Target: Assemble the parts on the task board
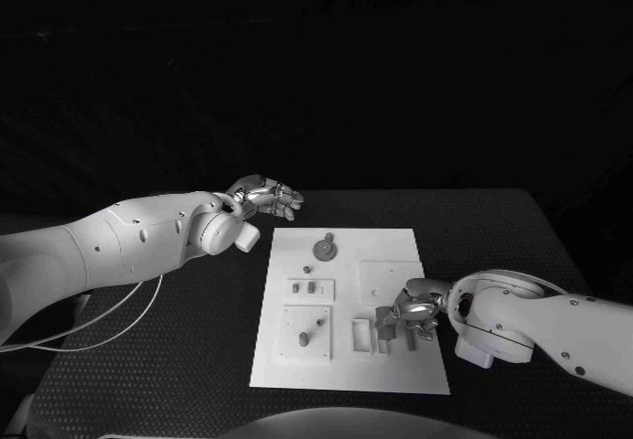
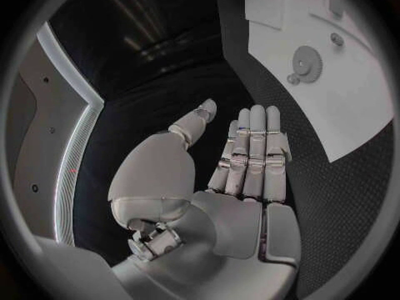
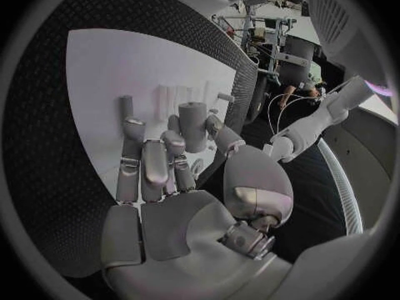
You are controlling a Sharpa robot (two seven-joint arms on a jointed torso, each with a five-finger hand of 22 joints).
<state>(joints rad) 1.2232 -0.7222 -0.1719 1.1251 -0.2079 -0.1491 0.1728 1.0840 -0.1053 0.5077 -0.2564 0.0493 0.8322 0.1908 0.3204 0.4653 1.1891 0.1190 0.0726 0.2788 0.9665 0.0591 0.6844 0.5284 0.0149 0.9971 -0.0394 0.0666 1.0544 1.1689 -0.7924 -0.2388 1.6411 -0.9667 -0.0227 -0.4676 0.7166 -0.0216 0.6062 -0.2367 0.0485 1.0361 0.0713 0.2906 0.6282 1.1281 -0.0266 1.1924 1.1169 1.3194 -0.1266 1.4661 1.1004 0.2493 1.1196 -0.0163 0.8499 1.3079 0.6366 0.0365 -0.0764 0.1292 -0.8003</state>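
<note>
- Right now my right hand (image 1: 412,315) is well above the near right part of the task board (image 1: 396,251), fingers pointing down over the upright pieces there; from the right wrist view a short cylindrical part (image 3: 193,125) is held between my thumb and fingers.
- My left hand (image 1: 268,197) hovers off the board's far left corner over the counter (image 1: 185,366), fingers close together and slightly curled, holding nothing.
- On the board I see a gear-shaped part (image 1: 325,248) toward the far side and smaller pieces (image 1: 305,338) sitting on the raised plates along the left half.
- Handling, as I judge it: these parts look small, rigid and light, probably smooth plastic or metal, so they should not deform but could easily tip, roll or slip from metal fingers.
- I would keep holding the cylinder by its sides, near the middle, thumb opposite a finger, keeping it upright.
- The gear I would pinch by its rim, since it lies flat and offers little else.
</note>
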